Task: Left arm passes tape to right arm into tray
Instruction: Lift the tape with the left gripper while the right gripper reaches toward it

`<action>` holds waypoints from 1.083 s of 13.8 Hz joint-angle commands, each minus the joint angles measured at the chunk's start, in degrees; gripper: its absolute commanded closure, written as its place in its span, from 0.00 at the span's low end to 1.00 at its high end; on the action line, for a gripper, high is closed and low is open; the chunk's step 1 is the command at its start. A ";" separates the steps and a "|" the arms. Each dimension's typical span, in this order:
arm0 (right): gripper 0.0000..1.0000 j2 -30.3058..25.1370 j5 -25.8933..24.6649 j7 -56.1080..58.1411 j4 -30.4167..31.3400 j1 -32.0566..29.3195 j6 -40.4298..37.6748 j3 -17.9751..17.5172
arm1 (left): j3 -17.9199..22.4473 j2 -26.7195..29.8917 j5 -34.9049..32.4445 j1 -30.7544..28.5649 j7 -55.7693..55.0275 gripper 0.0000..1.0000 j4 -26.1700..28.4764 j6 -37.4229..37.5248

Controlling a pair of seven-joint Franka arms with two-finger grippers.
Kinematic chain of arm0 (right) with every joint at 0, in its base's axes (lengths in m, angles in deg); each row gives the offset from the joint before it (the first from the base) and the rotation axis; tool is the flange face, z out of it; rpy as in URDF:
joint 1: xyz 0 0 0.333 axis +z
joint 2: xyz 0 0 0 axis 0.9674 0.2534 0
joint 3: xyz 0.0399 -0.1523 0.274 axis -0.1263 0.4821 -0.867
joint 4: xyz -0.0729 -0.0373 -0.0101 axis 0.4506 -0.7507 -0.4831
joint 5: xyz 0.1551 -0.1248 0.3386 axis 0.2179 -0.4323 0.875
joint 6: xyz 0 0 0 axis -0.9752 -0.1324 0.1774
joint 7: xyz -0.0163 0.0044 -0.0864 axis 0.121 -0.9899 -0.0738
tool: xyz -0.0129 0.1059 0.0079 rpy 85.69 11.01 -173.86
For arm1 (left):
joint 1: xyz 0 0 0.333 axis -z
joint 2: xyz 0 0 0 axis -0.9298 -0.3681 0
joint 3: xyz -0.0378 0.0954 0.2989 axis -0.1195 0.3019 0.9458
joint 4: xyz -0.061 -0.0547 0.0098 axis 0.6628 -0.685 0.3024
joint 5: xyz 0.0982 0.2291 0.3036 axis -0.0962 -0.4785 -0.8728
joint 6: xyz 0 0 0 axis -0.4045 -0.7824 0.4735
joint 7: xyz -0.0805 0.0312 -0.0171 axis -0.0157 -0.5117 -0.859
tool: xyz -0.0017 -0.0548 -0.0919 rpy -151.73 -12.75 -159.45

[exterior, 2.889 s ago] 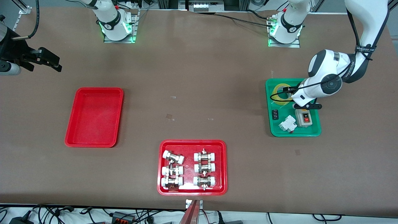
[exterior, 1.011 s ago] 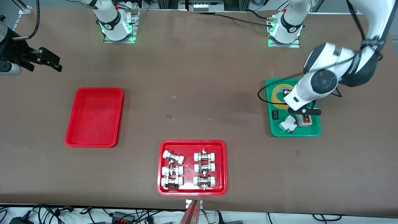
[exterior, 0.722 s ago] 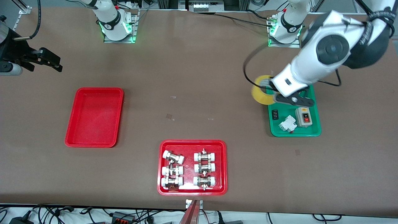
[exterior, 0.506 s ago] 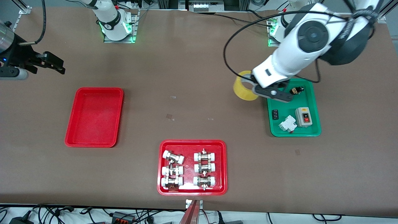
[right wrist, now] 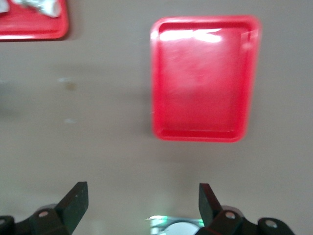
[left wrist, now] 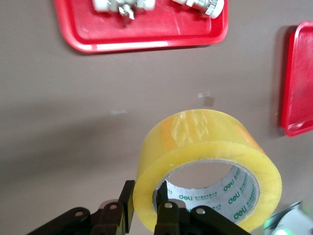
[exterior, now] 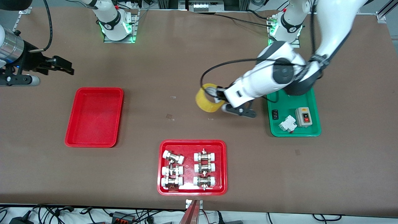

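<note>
Tape (exterior: 207, 99) in transit, lifted clear of the green tray (exterior: 313, 132) and carried toward mid-table.

The left gripper (exterior: 217, 95), its fingers clamped on the wall of the roll, has left the green tray within the last second and now holds the tape in the air over bare table between that tray and the table's middle. The right gripper (exterior: 60, 66), fingers spread wide and empty, has begun to drift out from the right arm's end of the table, farther from the camera than the plain red tray (exterior: 70, 135). Pickup appears complete; the handover and the placement in the red tray are not yet done.
</note>
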 commanded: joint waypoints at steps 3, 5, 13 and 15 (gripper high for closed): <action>0.00 4.58 15.47 9.05 -0.64 -1.41 -1.26 0.05 | 6.95 -10.97 5.24 16.16 -25.04 0.99 -20.03 1.08; 0.00 8.28 23.46 12.38 -0.55 -1.06 2.24 0.05 | 6.95 -12.49 8.76 17.40 -30.25 0.99 -22.08 -1.72; 0.00 18.13 41.69 21.19 -0.55 7.63 22.46 -0.57 | 9.84 -15.22 15.20 22.32 -40.01 0.99 -21.38 -22.11; 0.00 19.97 42.13 22.85 -0.64 9.31 26.42 -0.48 | 10.11 -15.22 15.20 22.41 -40.29 0.99 -21.29 -22.39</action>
